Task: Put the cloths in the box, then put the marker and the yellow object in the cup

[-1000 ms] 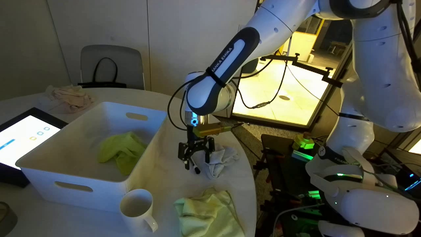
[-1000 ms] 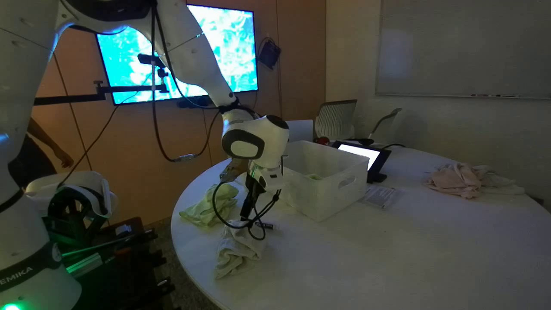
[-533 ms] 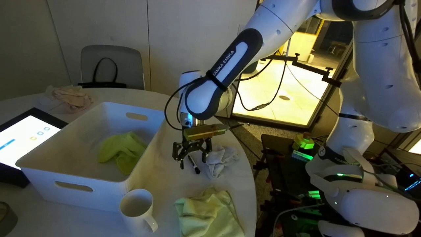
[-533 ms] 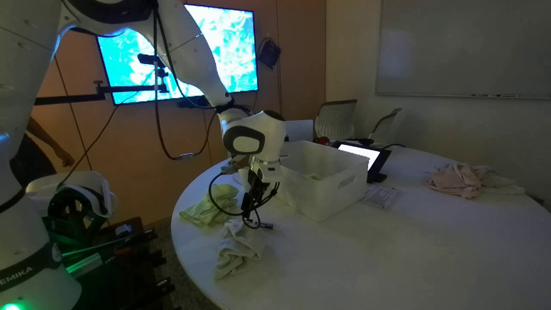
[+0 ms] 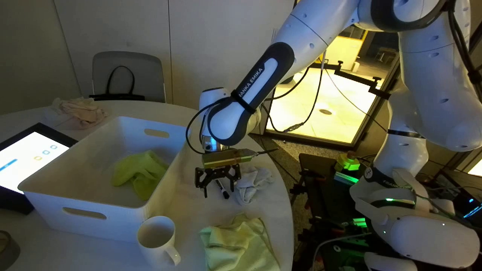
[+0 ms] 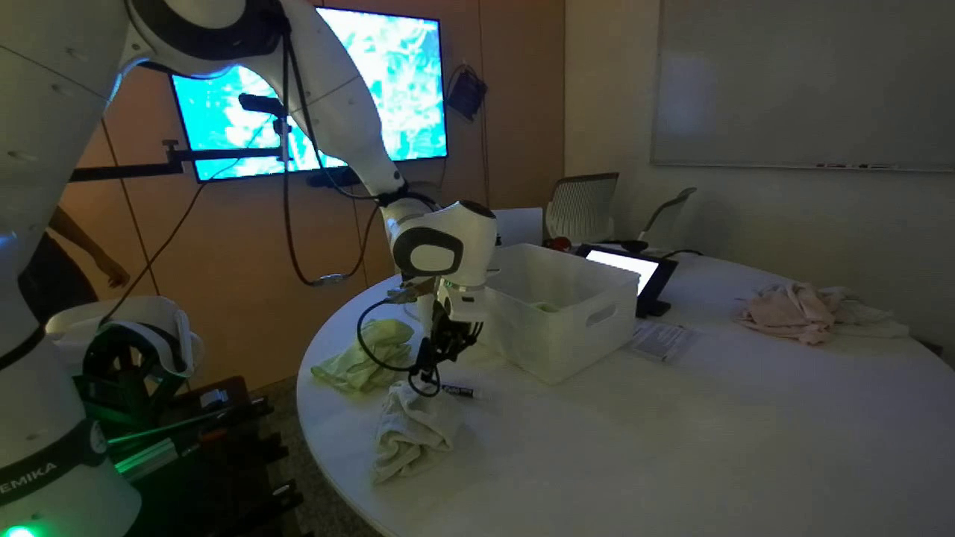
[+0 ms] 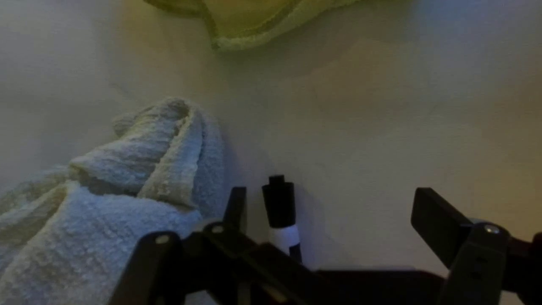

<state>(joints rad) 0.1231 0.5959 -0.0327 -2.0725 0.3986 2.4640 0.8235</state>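
Observation:
My gripper is open above the table, close to the marker. In the wrist view the dark marker lies between the open jaws, nearer the left finger, untouched as far as I can see. The white-grey cloth lies just left of it. A pale yellow-green cloth is crumpled near the table's edge. Inside the white box rests the bright yellow-green cloth. Beside the box's corner stands the white cup, upright. What looks like a yellow stop button is near my base.
A lit tablet stands against the box's far side. The beige-pink fabric heap lies beyond, with a flat packet near the box. A dark round item shows at the picture's edge. The table edge is close to the cloths.
The gripper has moved a little left, towards the box, in an exterior view, and its hand has turned slightly. Its jaws have stayed open. The cloths, marker, cup and box have not moved.

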